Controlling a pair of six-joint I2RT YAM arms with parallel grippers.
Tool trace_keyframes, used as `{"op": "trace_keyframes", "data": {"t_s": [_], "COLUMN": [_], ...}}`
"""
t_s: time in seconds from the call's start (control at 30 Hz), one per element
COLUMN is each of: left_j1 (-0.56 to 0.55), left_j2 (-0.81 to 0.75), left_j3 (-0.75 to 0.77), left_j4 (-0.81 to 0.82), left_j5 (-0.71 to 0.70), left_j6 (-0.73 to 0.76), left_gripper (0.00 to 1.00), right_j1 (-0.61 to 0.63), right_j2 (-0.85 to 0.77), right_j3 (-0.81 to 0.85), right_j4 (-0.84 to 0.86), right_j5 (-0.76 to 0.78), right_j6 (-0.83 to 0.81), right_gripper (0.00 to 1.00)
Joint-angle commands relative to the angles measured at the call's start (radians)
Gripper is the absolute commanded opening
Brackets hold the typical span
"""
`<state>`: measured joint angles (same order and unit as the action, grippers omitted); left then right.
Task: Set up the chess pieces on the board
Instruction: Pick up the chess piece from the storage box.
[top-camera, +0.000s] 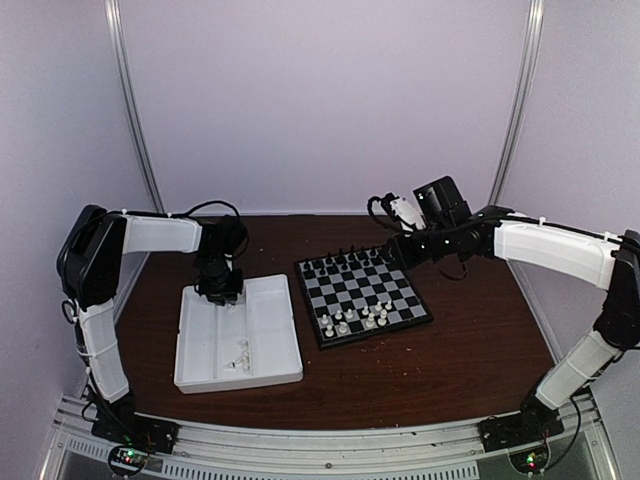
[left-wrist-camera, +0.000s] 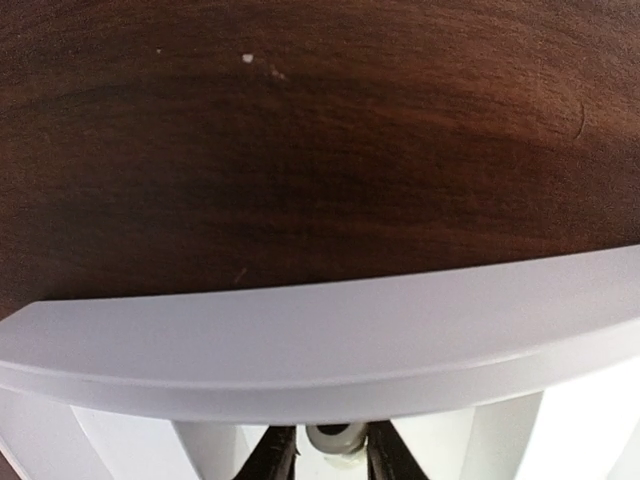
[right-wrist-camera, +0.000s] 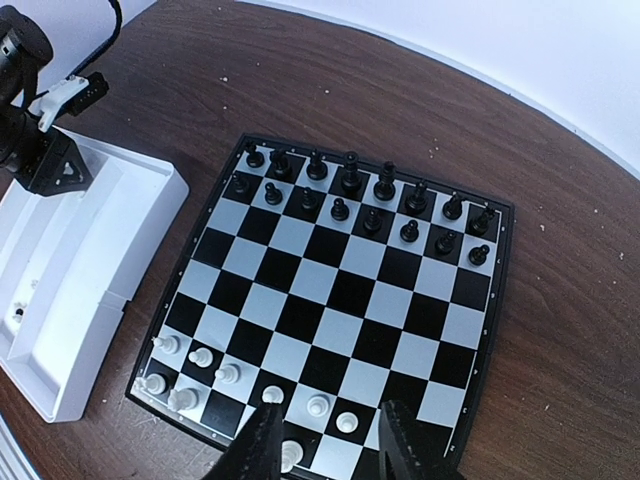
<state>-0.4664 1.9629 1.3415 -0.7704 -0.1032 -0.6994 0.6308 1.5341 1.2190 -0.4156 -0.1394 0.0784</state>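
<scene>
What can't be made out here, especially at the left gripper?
Left gripper: left wrist view cuts its fingers at the bottom edge; something pale and round sits between them, held or not unclear. Top view: its wrist hides the tips.
White pieces in the tray: top view, too small to count or identify.
Board's white back row: right wrist view, partly hidden by the right gripper and the bottom edge.
</scene>
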Motion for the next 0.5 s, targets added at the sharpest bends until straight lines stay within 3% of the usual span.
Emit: {"op": "trace_keyframes", "data": {"t_s": [0.0, 0.2, 0.47], "left_j1": [0.006, 0.006, 0.006], "left_j2": [-0.029, -0.010, -0.045], "left_j3": [-0.007, -0.045, -0.036], "left_j4": [0.013, 0.075, 0.049], "left_j5": [0.046, 0.130, 0.052], "left_j6": [0.023, 0.009, 0.017], "left_gripper": [0.29, 0.30, 0.13], "right_j1": [0.000, -0.002, 0.000], "right_j2": [0.026, 0.045, 0.034], "right_j3": [0.059, 0.106, 0.131], "right_j4": [0.000, -0.016, -0.029], "right_j5": [-0.030, -0.043, -0.044], "right_j6": [0.009, 0.003, 0.006], "right_gripper": [0.35, 0.35, 0.35]}}
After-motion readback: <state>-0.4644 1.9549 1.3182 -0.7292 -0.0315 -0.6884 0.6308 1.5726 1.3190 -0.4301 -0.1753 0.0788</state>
